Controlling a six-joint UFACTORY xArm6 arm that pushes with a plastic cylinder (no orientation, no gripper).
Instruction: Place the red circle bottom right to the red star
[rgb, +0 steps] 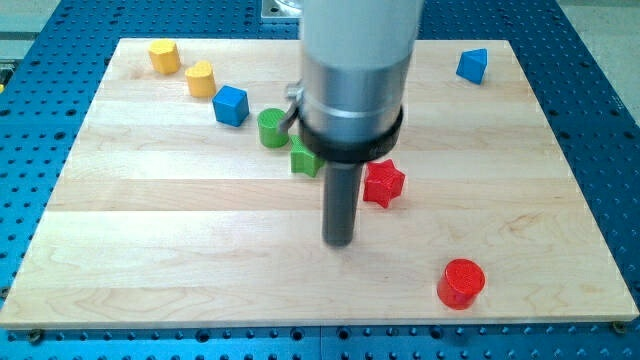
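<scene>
The red circle lies near the view's bottom right of the wooden board. The red star lies near the board's middle, up and to the left of the circle. My tip rests on the board, just left of and below the red star, and well to the left of the red circle. It touches neither block.
A green circle and a green block, partly hidden by the arm, lie up-left of the star. A blue cube and two yellow blocks lie at the top left. A blue block lies at the top right.
</scene>
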